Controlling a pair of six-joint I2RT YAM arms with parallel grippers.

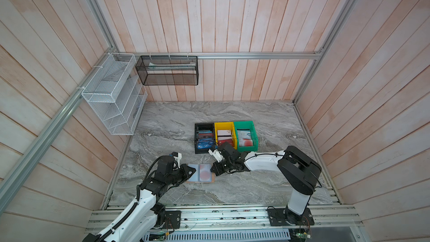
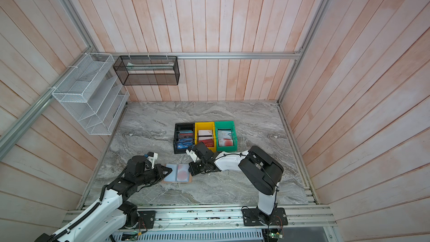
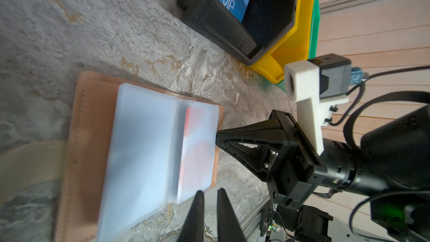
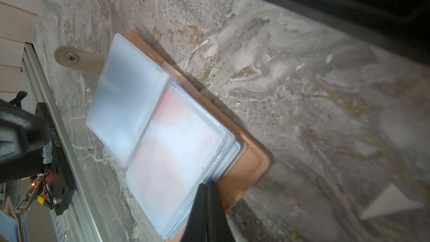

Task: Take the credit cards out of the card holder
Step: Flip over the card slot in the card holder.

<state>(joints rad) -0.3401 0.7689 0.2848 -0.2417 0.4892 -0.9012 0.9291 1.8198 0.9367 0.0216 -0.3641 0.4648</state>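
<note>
The card holder (image 1: 197,178) lay open and flat on the grey marbled counter (image 1: 256,182), in the lower middle of both top views. Its tan stitched cover carried pale blue, glossy plastic sleeves (image 4: 121,103). A whitish card (image 1: 205,173) with an orange-red circle sat inside one sleeve. The left hand (image 3: 210,192) had its thin black fingers a little apart, holding nothing, near the sleeves' edge. The right hand (image 4: 206,188), fingers together, touched the holder's opposite edge.

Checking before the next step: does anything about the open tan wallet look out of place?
One pale blue clear plastic sleeve of the tan-brown card holder appears half-raised and blurred in both wrist views instead of lying flat. Nothing looks spilled or damaged.
</note>
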